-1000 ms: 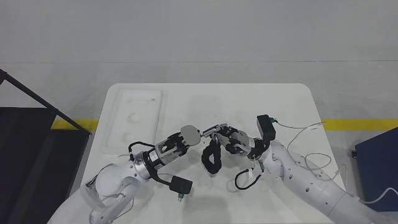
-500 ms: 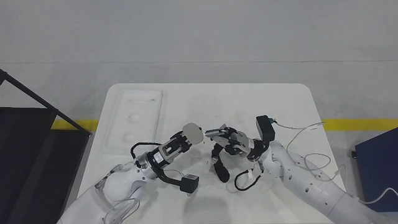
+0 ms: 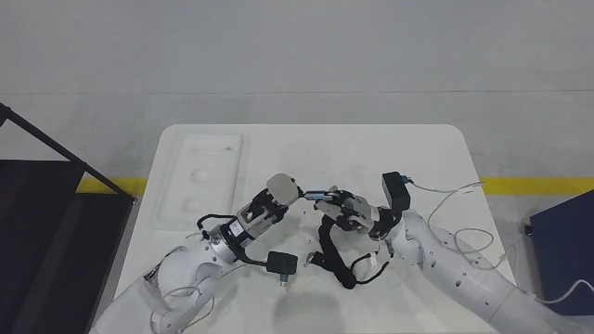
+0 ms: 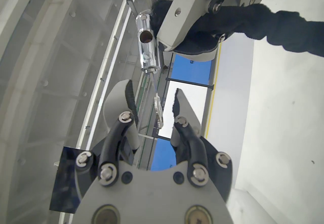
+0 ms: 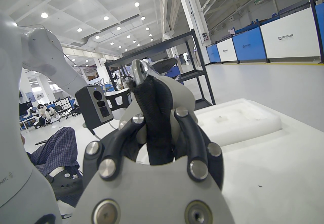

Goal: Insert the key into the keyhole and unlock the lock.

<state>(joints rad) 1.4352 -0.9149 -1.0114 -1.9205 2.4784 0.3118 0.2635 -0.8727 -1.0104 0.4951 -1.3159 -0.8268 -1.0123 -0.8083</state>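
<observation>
Key [image 4: 158, 108] and lock meet in the air between the two grippers, above the middle of the white table [image 3: 427, 158]. In the left wrist view the key's thin blade points at the end of the silver lock cylinder [image 4: 145, 40] and appears to be seated in it, with the flat key head towards the left gripper [image 4: 152, 87].

The left gripper's jaws stand apart, one finger on each side of the key head. Neither pad touches it, so this pincer is open and holds nothing.

The right gripper [image 5: 152, 88] is closed on the cable lock [image 3: 336, 255], pinching the black fabric-covered cable just behind the silver cylinder. The cylinder sticks out past its fingertips, towards the left gripper. In the top view the rest of the black cable hangs from the right gripper in a bend over the table near the robot, its far end free. Whether the cable rests on the surface cannot be told.

A shallow white foam tray [image 3: 200, 148] lies on the table's far left part, well apart from both grippers.
</observation>
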